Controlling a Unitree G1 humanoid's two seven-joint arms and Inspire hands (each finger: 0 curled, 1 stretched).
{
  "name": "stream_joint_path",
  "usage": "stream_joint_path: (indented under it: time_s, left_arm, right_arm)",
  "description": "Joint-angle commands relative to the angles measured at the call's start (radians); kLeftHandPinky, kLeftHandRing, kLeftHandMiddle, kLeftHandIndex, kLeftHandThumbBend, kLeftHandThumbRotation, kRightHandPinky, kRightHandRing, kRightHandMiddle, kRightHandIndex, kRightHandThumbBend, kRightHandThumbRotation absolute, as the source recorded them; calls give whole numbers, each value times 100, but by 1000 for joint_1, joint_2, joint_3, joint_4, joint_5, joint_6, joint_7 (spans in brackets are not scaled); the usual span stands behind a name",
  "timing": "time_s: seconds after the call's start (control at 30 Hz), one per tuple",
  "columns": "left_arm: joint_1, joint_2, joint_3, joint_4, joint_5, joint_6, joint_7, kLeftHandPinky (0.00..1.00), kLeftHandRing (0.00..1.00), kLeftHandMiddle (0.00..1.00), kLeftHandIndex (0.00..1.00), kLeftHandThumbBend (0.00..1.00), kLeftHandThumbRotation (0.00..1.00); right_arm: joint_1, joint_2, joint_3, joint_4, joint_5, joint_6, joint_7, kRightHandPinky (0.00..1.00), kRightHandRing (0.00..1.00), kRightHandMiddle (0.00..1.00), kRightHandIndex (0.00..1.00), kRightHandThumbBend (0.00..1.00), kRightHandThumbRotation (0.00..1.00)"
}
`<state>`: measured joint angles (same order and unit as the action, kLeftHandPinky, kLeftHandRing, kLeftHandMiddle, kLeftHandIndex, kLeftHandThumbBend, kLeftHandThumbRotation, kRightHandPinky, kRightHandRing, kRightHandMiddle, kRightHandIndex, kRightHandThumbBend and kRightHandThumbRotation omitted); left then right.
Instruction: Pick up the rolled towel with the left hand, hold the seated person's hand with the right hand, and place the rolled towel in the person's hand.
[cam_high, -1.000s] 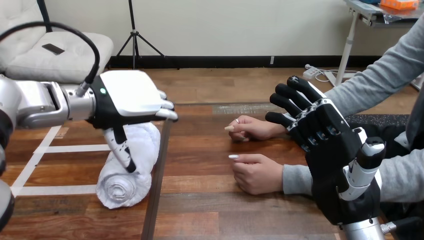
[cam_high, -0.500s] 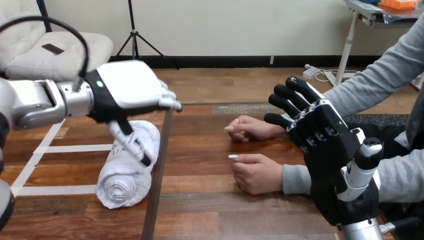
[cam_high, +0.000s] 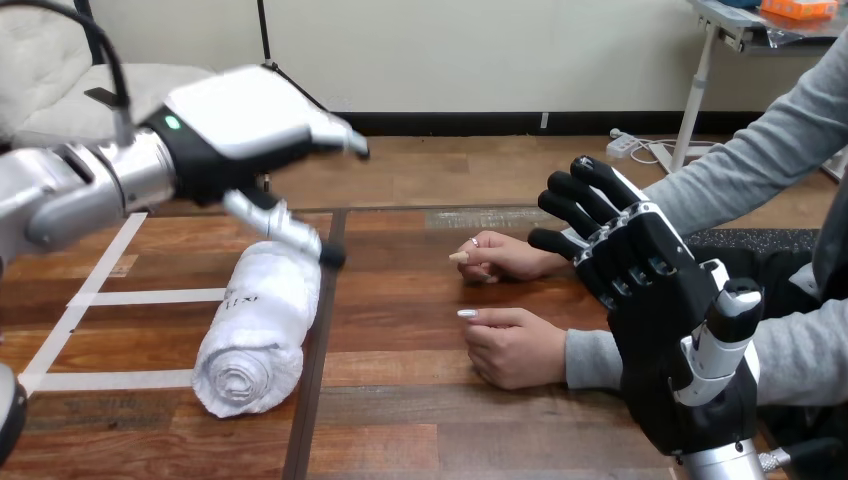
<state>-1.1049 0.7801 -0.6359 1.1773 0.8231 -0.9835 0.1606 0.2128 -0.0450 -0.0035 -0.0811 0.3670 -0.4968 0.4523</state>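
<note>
The wooden counter (cam_high: 420, 400) of reddish-brown planks bears white tape lines (cam_high: 150, 296) on its left part, one long line slanting toward the near edge and two shorter ones meeting it, with a dark seam (cam_high: 303, 420) running front to back beside them.

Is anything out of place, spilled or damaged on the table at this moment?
Nothing stands out. The rolled towel lies intact on the table, with the left hand open above it.

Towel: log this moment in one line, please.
towel: lying on table, unheld | left hand: open, above towel | right hand: open, holding nothing | person's hands: on table
</note>
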Motion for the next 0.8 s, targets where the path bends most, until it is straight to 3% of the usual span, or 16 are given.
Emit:
stream_joint_path:
  time_s: [0.0, 0.2, 0.4, 0.5, 0.77]
  left_arm:
    - [52, -29, 189, 0, -268, 63, -203, 80, 86, 88, 86, 100, 100]
    - [102, -31, 245, -67, -385, 111, -273, 76, 87, 89, 88, 100, 100]
    - [170, -48, 306, -156, -474, 223, -285, 76, 87, 90, 89, 100, 100]
    - [212, -62, 340, -228, -510, 320, -283, 77, 88, 90, 90, 100, 99]
    - [330, -111, 403, -467, -494, 663, -209, 82, 90, 92, 92, 95, 96]
  right_arm:
    - [-32, 7, 2, -51, -15, -17, -15, 78, 86, 86, 85, 99, 100]
    - [-34, 9, 4, -40, -10, -21, -10, 78, 86, 85, 85, 100, 100]
    - [-36, 15, 6, -28, -15, -29, -11, 78, 86, 85, 85, 99, 100]
    - [-39, 17, 7, -22, -15, -31, -11, 78, 86, 86, 85, 99, 100]
    - [-38, 23, 7, -26, -24, -20, -28, 78, 86, 86, 85, 100, 100]
